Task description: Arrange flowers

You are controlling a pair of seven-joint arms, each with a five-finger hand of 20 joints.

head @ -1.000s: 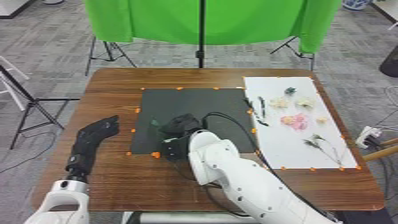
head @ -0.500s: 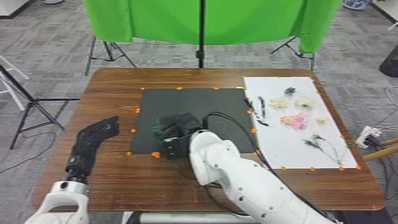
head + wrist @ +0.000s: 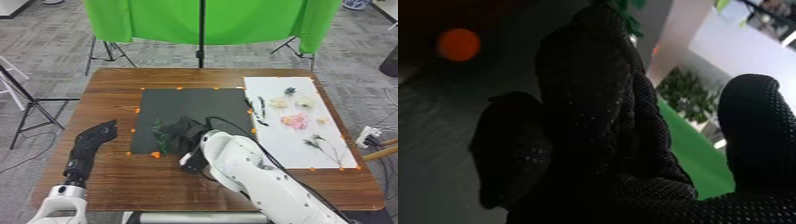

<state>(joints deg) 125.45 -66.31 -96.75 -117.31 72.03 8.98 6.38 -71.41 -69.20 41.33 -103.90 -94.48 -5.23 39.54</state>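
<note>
Showing an early stage, to judge by one green sprig (image 3: pixel 161 137) lying on the dark mat (image 3: pixel 200 102), left of centre in the frame. Left to arrange, at right on the white sheet (image 3: pixel 277 145): pink flower (image 3: pixel 294 121), pale blossoms (image 3: pixel 305 102), small blue-green bloom (image 3: pixel 290 91), dark twigs (image 3: pixel 262 106) and thin-stemmed sprigs (image 3: pixel 314 144). Running nearly up and down the frame along the green sprig's long axis, with upper end leaning slightly left; impossible to tell which end is the stem. Just beside it, right hand (image 3: pixel 185 131), fingers partly curled; contact unclear. At left, left hand (image 3: pixel 96 137), fingers extended, empty.
</note>
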